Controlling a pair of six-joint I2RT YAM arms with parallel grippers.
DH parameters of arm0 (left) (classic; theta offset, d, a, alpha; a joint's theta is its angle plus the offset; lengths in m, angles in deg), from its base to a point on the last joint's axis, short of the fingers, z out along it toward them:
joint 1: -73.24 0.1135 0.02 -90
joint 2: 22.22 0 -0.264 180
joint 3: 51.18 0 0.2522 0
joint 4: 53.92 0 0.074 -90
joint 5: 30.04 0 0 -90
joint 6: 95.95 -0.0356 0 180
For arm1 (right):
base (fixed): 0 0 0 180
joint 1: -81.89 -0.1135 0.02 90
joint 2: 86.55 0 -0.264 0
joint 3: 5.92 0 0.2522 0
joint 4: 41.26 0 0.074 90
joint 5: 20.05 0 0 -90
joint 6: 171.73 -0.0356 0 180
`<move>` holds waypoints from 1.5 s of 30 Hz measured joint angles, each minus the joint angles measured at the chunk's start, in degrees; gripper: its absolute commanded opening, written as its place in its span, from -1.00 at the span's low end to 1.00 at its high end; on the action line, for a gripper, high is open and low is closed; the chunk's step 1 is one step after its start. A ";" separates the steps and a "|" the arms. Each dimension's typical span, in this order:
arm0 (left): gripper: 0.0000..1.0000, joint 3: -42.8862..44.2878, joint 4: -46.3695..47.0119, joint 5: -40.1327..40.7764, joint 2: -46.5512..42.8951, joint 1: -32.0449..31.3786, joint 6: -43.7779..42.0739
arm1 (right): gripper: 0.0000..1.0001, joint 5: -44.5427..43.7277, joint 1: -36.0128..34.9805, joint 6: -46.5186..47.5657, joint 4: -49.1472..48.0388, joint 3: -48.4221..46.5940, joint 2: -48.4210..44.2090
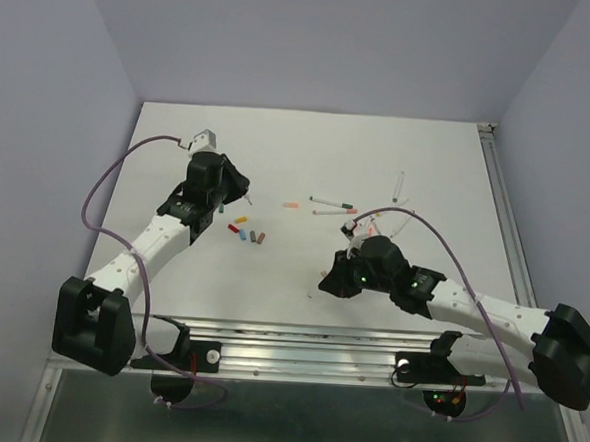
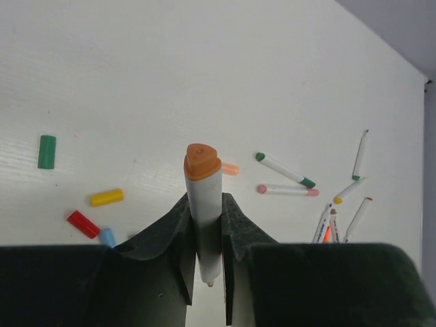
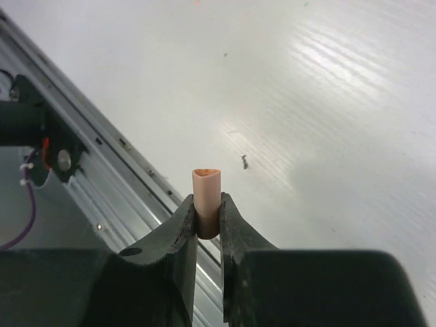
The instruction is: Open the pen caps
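Uncapping looks done: right gripper (image 3: 206, 204) pinches peach cap (image 3: 206, 185), left gripper (image 2: 206, 204) clamps orange-ended pen (image 2: 203, 184); next (probably) release both.

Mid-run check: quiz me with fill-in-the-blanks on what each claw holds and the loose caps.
The left claw is shut on a pen whose blunt end is ____.
The right claw is shut on a peach cap with no ____ attached.
In the left wrist view, the leftmost loose cap is ____.
Missing words: orange; pen; green.
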 measured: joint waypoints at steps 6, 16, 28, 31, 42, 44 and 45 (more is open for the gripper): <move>-1.00 0.39 -4.44 -4.31 7.58 -0.02 -3.93 | -0.98 -9.77 6.03 0.57 7.54 -6.45 5.53; -1.00 5.29 -7.61 -5.99 16.46 -0.07 -7.21 | -0.92 -24.50 16.44 0.68 15.47 -13.29 14.71; -1.00 10.10 -7.85 -6.49 21.81 -2.84 -9.05 | -0.90 -27.65 19.21 2.21 17.66 -17.46 19.98; -1.00 10.82 -7.48 -6.64 21.81 -5.09 -8.66 | -0.90 -27.45 19.21 2.51 17.64 -18.03 19.96; -0.90 20.50 -4.20 -8.57 33.20 -24.63 -3.69 | -0.88 -30.99 19.26 1.11 17.97 -18.47 9.86; -0.86 22.36 -4.15 -8.79 35.45 -26.49 -2.99 | -0.88 -31.74 19.26 0.79 17.97 -18.47 7.67; -0.84 23.65 -4.24 -8.94 36.87 -27.41 -2.62 | -0.88 -32.15 19.26 0.63 17.97 -18.45 6.73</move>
